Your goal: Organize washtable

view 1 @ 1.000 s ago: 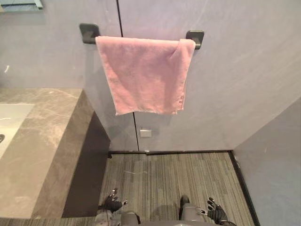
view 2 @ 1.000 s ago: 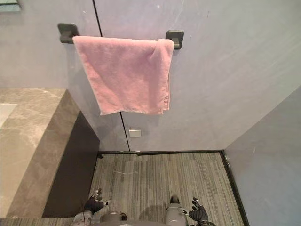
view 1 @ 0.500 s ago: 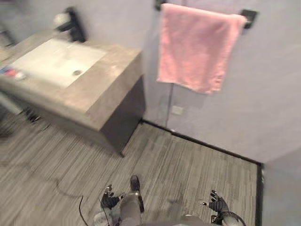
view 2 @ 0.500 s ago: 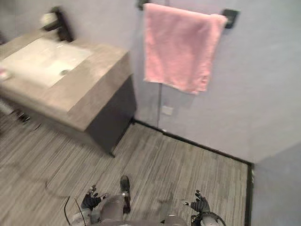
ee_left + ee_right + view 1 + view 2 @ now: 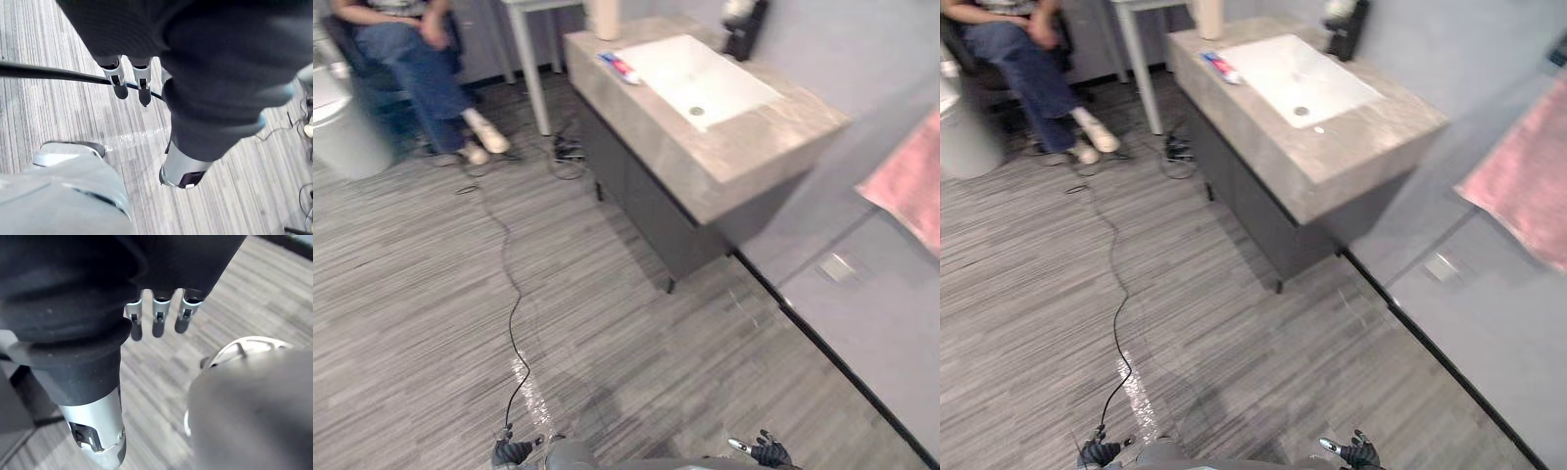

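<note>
In the left eye view, saw a grey-brown veined stone worktop (image 5: 744,147) on a dark cabinet at the upper right, with a white rectangular sink basin (image 5: 700,78) sunk into it. Noted a red, white and blue tube (image 5: 619,67) lying flat on the worktop just beside the basin, a black tap fixture (image 5: 744,24) upright behind the basin by the wall, and a pale beige cylindrical container (image 5: 604,15) standing at the worktop's far end. Caught a corner of a pink towel (image 5: 913,186) hanging at the right edge. Found the left robot hand (image 5: 512,452) and the right robot hand (image 5: 766,452) low at the bottom edge, over the grey striped plank floor (image 5: 431,294) and well apart from the worktop. In the right eye view, made out a seated person in blue jeans (image 5: 1023,54) at the upper left, near a white table leg (image 5: 1141,69) and a white toilet. In the left wrist view, saw that hand's fingers (image 5: 120,81) hanging straight and relaxed, thumb (image 5: 183,169) apart, holding nothing. In the right wrist view, saw the same: straight fingers (image 5: 157,320), thumb (image 5: 98,431) apart, nothing held.
</note>
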